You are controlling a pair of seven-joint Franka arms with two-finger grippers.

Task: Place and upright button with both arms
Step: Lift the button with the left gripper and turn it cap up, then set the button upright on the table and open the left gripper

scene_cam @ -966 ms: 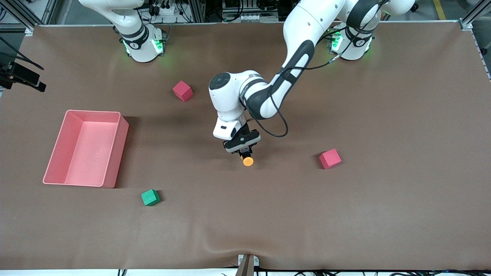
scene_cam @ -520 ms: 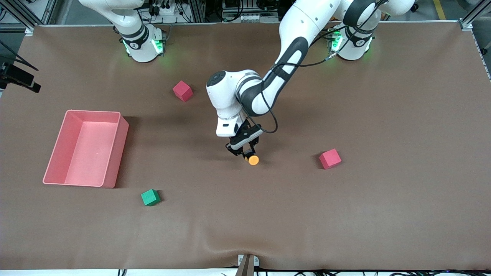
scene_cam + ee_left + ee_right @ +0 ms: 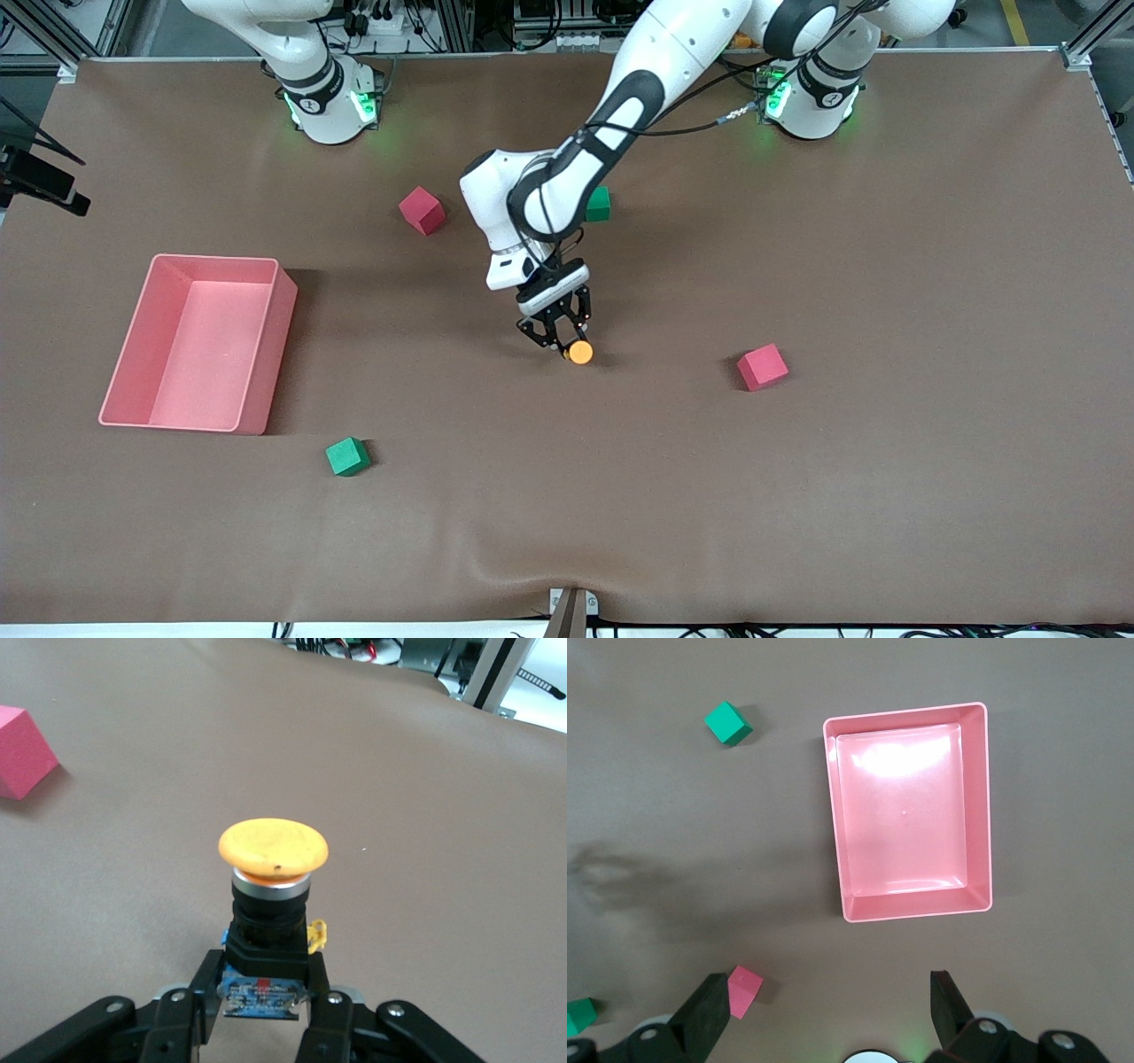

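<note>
The button [image 3: 580, 352] has a round orange cap on a black body. My left gripper [image 3: 563, 341] is shut on its body and holds it low over the middle of the table, cap pointing away from the fingers. In the left wrist view the cap [image 3: 273, 847] stands past the left gripper [image 3: 266, 979], whose fingers [image 3: 190, 1010] clamp the button's black and blue base. My right gripper [image 3: 828, 1005] is open and empty, high over the right arm's end of the table. It is at the left edge of the front view, and the right arm waits.
A pink bin [image 3: 283, 292] stands toward the right arm's end, also in the right wrist view [image 3: 983, 815]. Red cubes [image 3: 422, 210] [image 3: 763, 367] and green cubes [image 3: 346, 456] [image 3: 598, 204] lie around. One red cube [image 3: 22, 753] shows in the left wrist view.
My left arm has swung toward the right arm's end and turned its wrist, uncovering a green cube. The held button has shifted slightly farther from the front camera.
</note>
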